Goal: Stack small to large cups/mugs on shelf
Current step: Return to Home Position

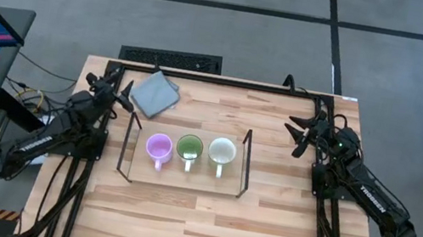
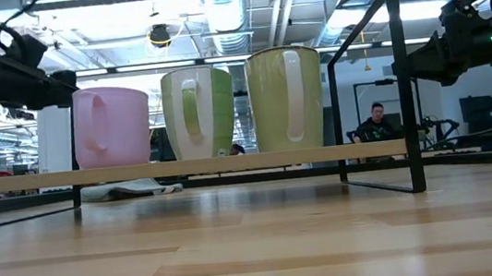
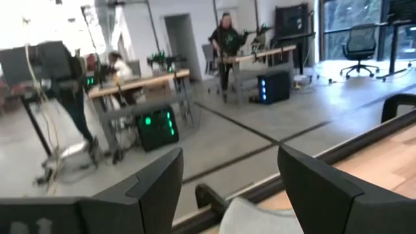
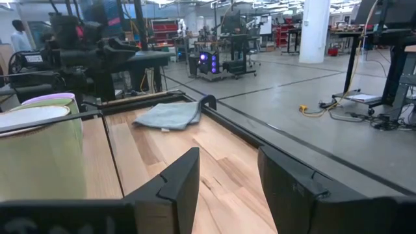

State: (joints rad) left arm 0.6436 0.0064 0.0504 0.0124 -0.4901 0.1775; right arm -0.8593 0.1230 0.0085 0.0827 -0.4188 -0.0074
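Three mugs stand upright side by side on the wire shelf (image 1: pixel 246 164), each on its base: light purple (image 1: pixel 158 147) at the left, olive green (image 1: pixel 189 147) in the middle, cream-white (image 1: pixel 222 150) at the right. The low view shows them in the same order (image 2: pixel 112 125), (image 2: pixel 199 113), (image 2: pixel 286 99). My left gripper (image 1: pixel 123 97) is open, above the table's far left, clear of the shelf. My right gripper (image 1: pixel 294 137) is open, to the right of the shelf's far right corner. In the right wrist view the cream mug (image 4: pixel 39 149) stands to the left of the open fingers.
A grey folded cloth (image 1: pixel 154 93) lies at the far left of the table, just ahead of my left gripper (image 3: pixel 231 188). The black table frame (image 1: pixel 226 80) runs along the far edge. Bare wood lies between the shelf and the near edge. People show in the room behind.
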